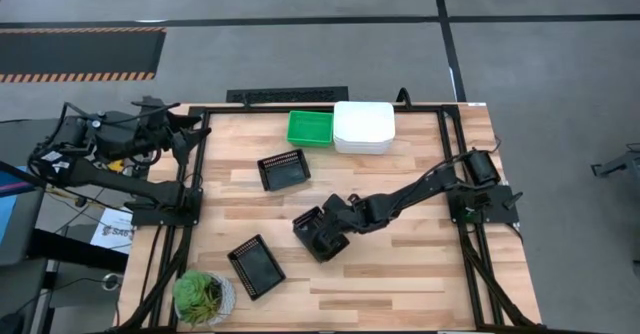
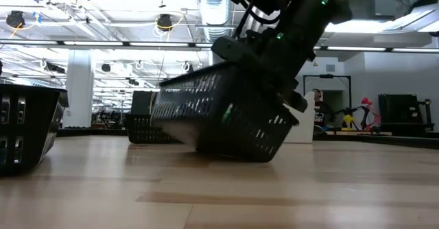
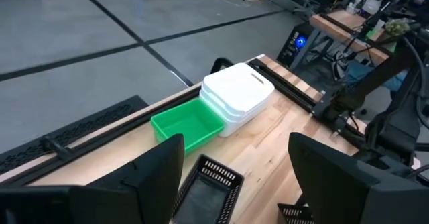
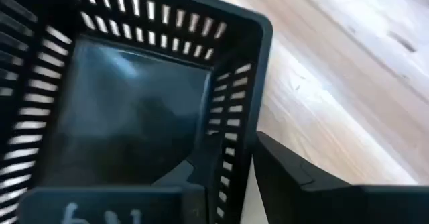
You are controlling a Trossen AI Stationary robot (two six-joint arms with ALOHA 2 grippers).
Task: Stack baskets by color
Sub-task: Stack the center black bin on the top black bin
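**Black basket tilted in the right arm's grip**

The right end effector [image 1: 335, 229] pinches the wall of a black mesh basket [image 1: 318, 236] mid-worktop, one edge lifted. The nearest black basket [image 1: 283, 169] lies up-left. The left end effector [image 1: 170, 124] waits, fingers apart.

High view: overhead, straight down, whole light wooden slatted worktop [image 1: 400, 274]. Low view: worktop height, level, close to tilted black slotted-mesh plastic basket [image 2: 219, 116], also seen overhead just 6 o'clock of centre [image 1: 318, 234]. Right wrist view: pressed against same basket [image 4: 127, 110]. Left wrist view: high off 9 o'clock edge, facing across.
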